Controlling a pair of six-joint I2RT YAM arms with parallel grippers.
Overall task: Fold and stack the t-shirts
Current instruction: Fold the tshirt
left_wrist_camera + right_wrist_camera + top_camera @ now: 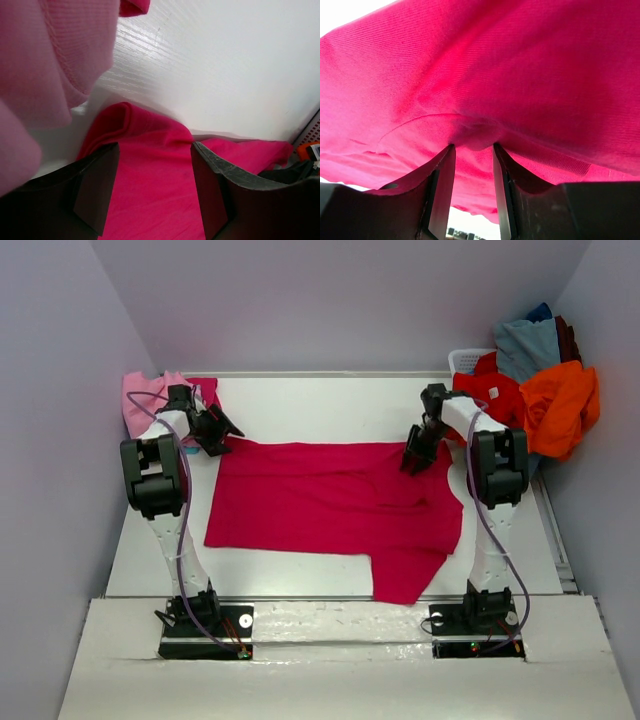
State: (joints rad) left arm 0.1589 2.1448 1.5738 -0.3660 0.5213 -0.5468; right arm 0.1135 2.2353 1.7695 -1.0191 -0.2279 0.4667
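A crimson-magenta t-shirt (pixel 330 505) lies spread flat across the table (pixel 320 405), one sleeve reaching toward the near edge. My left gripper (pixel 215 435) hovers open over its far left corner. In the left wrist view the shirt (pixel 150 200) shows between the spread jaws of that gripper (pixel 155 150), untouched. My right gripper (pixel 415 458) is at the shirt's far right edge. The right wrist view shows that gripper (pixel 472 147) open over a puckered bunch of the cloth (pixel 495 65). A light pink t-shirt (pixel 145 395) lies at the far left corner, close beside the left gripper (pixel 50 60).
A white basket (pixel 470 358) at the far right holds a heap of t-shirts: orange (pixel 565 405), red (pixel 495 390) and grey-blue (pixel 525 345). Walls close in the table on the left, back and right. Bare white table shows beyond the crimson shirt's far edge.
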